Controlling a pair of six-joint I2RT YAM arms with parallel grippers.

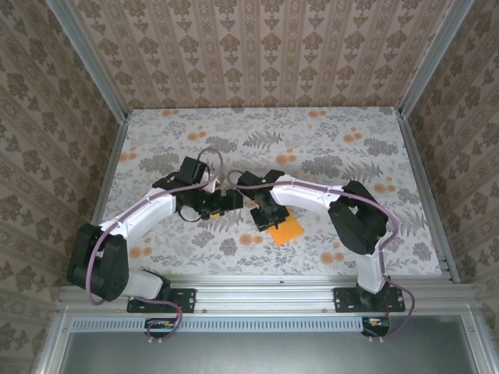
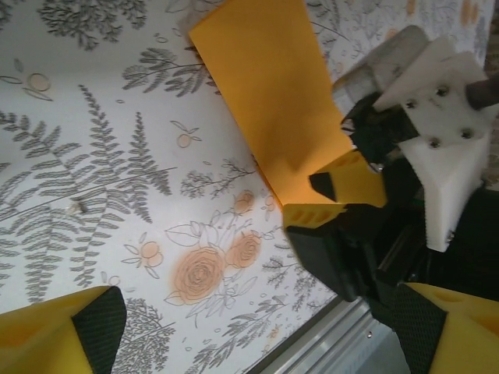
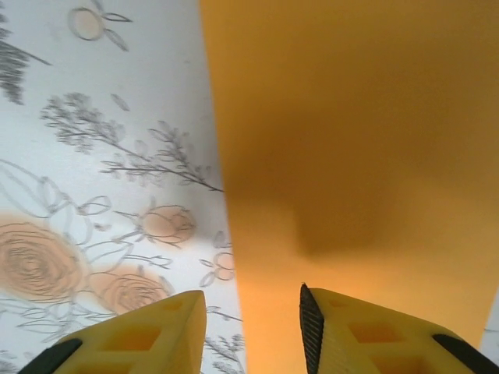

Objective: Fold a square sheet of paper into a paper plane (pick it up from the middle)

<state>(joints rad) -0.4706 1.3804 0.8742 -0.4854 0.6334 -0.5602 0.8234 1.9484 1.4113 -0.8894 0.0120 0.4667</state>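
We see orange paper (image 1: 285, 231) flat on table (image 1: 351, 156), near front middle. Right gripper (image 3: 253, 312) at its edge, fingers parted, one over paper, one over table, gripping nothing. Left gripper (image 2: 257, 327) spread wide, empty, just beside.

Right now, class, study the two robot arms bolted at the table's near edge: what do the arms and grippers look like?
The left arm and right arm share white tube links, chunky black joints and black base plates. A thin purple cable loops along each. The left gripper and right gripper each have a black body and two blocky yellow fingers with black pads.
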